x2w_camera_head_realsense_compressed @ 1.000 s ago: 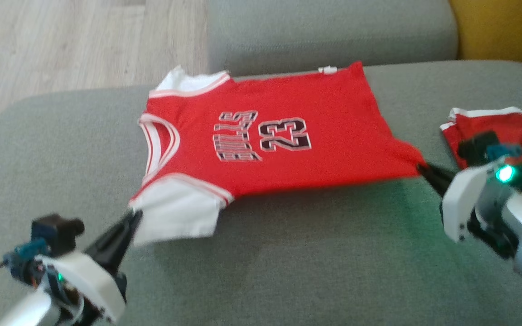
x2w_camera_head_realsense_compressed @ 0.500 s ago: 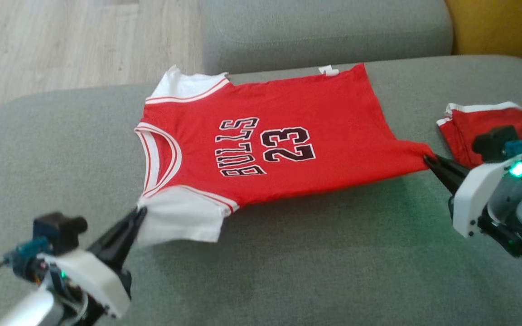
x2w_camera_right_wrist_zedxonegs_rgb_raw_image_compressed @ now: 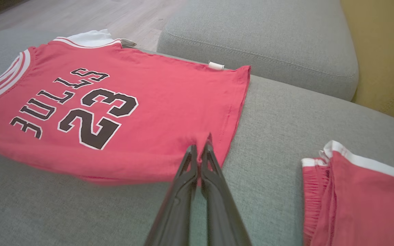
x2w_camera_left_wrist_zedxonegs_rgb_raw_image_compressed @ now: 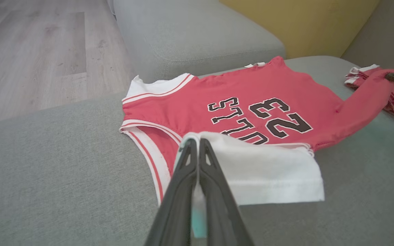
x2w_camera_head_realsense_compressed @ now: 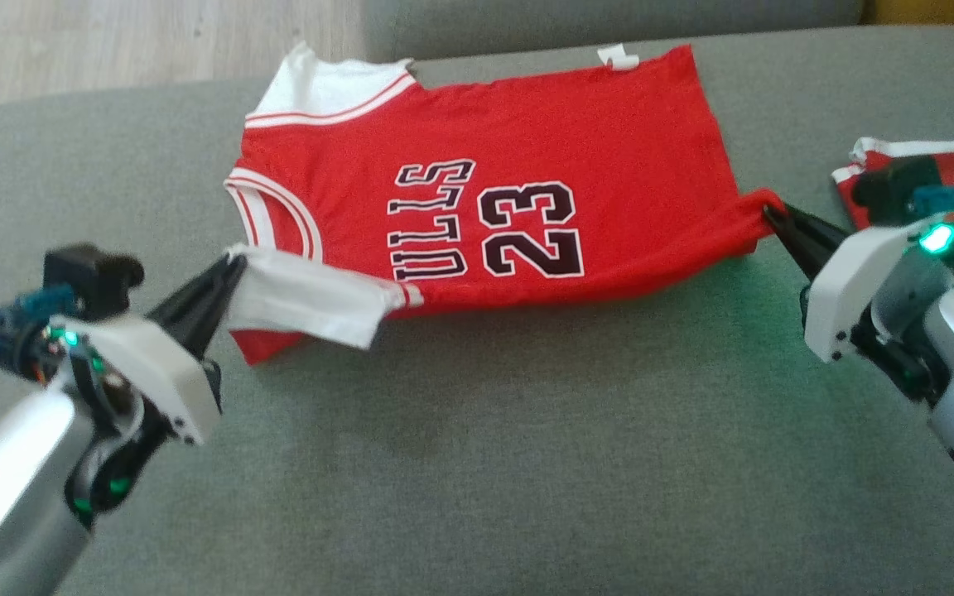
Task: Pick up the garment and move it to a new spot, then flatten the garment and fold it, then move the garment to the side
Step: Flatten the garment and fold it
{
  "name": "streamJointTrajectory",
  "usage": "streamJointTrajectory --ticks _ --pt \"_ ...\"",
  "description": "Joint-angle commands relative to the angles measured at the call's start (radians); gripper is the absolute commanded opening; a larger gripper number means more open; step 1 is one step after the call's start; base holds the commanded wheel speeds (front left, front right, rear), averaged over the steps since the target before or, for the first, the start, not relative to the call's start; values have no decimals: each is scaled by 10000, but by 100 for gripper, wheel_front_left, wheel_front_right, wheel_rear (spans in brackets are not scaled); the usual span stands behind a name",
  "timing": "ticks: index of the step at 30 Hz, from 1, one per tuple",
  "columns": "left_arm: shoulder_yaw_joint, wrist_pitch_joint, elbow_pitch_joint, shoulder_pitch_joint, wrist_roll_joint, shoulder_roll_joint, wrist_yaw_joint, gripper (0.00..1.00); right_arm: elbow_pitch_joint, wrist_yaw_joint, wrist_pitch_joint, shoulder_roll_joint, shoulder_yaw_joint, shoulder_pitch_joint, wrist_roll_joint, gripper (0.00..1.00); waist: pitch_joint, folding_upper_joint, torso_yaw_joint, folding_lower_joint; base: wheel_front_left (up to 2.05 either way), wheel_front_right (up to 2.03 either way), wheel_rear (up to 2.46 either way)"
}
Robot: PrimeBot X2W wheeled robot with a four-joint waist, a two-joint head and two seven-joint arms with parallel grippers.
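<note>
The garment (x2w_camera_head_realsense_compressed: 485, 141) is a red jersey with white sleeves and black "BULLS 23" lettering, spread on a grey sofa seat (x2w_camera_head_realsense_compressed: 485, 463). My left gripper (x2w_camera_head_realsense_compressed: 233, 265) is shut on the near white sleeve (x2w_camera_left_wrist_zedxonegs_rgb_raw_image_compressed: 268, 171), lifted and turned over the jersey's near edge. My right gripper (x2w_camera_head_realsense_compressed: 767, 209) is shut on the near hem corner (x2w_camera_right_wrist_zedxonegs_rgb_raw_image_compressed: 204, 143), raised off the seat. The jersey's near edge curls up and over between the two grips, hiding the first letter of the word. The far edge still lies flat (x2w_camera_right_wrist_zedxonegs_rgb_raw_image_compressed: 149, 68).
A second folded red piece with white trim (x2w_camera_right_wrist_zedxonegs_rgb_raw_image_compressed: 354, 198) lies on the seat at the right, just behind my right wrist (x2w_camera_head_realsense_compressed: 916, 165). A grey back cushion (x2w_camera_right_wrist_zedxonegs_rgb_raw_image_compressed: 258, 44) runs along the far side, with wooden floor (x2w_camera_left_wrist_zedxonegs_rgb_raw_image_compressed: 39, 58) beyond at the left.
Both grippers have carried the jersey's near edge away from me, over the lettering. The head camera has also tilted down, so the whole scene sits higher in the picture.
</note>
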Motion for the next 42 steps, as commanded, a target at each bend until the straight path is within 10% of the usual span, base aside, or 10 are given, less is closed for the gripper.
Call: streamJointTrajectory --ticks 1,23,24,25,42 --pt "427 183 106 -942 127 300 -102 0 -49 21 64 34 -102 -400 -145 0 250 -1 0 -2 0 0 0" --pt "-659 652 3728 -4101 1129 -1010 -869 0 2457 21 -254 1271 521 -2492 -703 0 1603 -1 -83 -2 0 0 0" --pt "-670 520 3885 -4221 1204 -1084 -870 36 2551 21 -406 1301 512 -2591 -739 0 1632 -1 -81 -2 0 0 0" --pt "-660 352 4043 -4330 1273 -1172 -846 98 2629 21 -618 1349 479 -2678 -767 100 1655 -1 -78 -2 0 0 0" --pt "1266 -4645 3661 -3924 1509 -2528 551 100 2877 21 -4482 2119 -1885 -2803 -1232 100 544 -1 -41 -2 0 0 0"
